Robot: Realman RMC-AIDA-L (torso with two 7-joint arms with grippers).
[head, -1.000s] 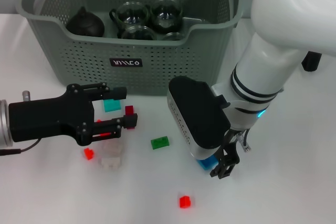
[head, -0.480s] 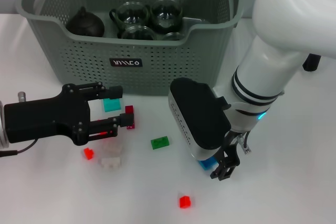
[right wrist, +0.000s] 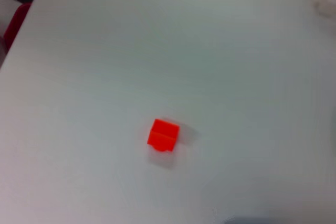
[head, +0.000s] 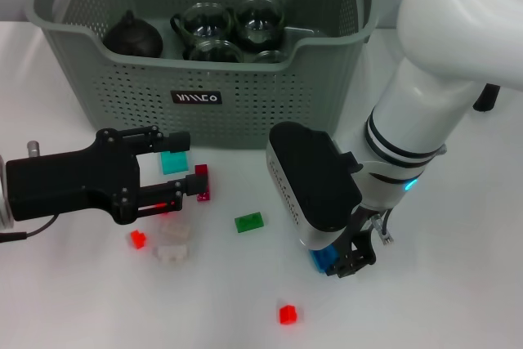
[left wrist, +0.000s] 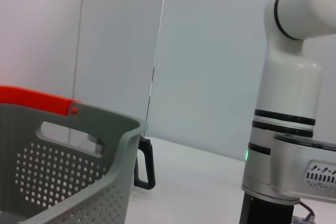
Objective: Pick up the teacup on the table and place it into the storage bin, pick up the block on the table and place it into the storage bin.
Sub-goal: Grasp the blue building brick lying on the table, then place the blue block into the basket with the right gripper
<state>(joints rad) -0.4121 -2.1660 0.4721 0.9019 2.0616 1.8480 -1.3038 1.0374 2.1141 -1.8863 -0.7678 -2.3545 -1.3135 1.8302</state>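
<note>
Right gripper [head: 347, 261] down at the table on a blue block [head: 321, 257]; left gripper [head: 181, 167] low in front of the storage bin [head: 196, 96].

The right gripper's fingers sit close around the blue block, closing but not yet clamped on it, out on open white table [head: 458, 284] well clear of the bin's front wall. The left gripper's fingers are spread, empty, above a teal block [head: 173, 162] and a dark red block [head: 202, 172] just before the bin. A green block [head: 249, 221], a white block [head: 172, 244] and two small red blocks [head: 287, 314] lie scattered between. Glass teacups [head: 204, 22] and a dark teapot [head: 131, 35] sit inside the bin.
</note>
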